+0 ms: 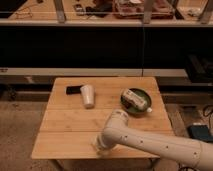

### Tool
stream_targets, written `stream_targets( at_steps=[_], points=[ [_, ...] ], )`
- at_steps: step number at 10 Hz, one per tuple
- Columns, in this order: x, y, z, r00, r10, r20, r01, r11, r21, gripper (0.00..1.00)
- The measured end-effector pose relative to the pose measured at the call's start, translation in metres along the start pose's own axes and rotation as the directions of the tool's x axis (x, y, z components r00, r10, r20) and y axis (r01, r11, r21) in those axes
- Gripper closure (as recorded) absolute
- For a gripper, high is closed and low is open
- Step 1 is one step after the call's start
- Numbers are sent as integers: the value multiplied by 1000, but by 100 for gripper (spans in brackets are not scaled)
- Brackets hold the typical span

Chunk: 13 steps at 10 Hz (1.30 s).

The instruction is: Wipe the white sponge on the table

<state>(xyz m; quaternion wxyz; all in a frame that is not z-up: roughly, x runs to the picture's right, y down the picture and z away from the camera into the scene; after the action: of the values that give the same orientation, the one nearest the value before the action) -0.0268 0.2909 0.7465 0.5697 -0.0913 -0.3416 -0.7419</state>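
Note:
The light-wood plank table (65, 125) fills the middle of the camera view. My white arm reaches in from the lower right and lies across the table's front right part. Its gripper (98, 144) is down at the tabletop near the front edge, a little left of centre. The white sponge does not show apart from the gripper; it is hidden if it lies under it.
A white tapered cup (87, 95) lies on its side at the back of the table, with a flat black object (74, 90) just left of it. A dark green plate (144, 106) holding a pale packet (134, 99) sits at the back right. A long dark shelving bench (100, 45) runs behind.

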Motion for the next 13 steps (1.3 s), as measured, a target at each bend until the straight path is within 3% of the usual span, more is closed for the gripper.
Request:
stream_targets(
  at_steps=[4,7,10,13],
  points=[
    [59,14,31,1000,18,-15,-19,999,-46,100],
    [105,55,37,994,104,-38,-107,991,-84,100],
    [122,119,33,973,226,-47,-230,962,-149,100],
    [103,173,28,952,303,-31,-302,928,-218,100]
  ],
)
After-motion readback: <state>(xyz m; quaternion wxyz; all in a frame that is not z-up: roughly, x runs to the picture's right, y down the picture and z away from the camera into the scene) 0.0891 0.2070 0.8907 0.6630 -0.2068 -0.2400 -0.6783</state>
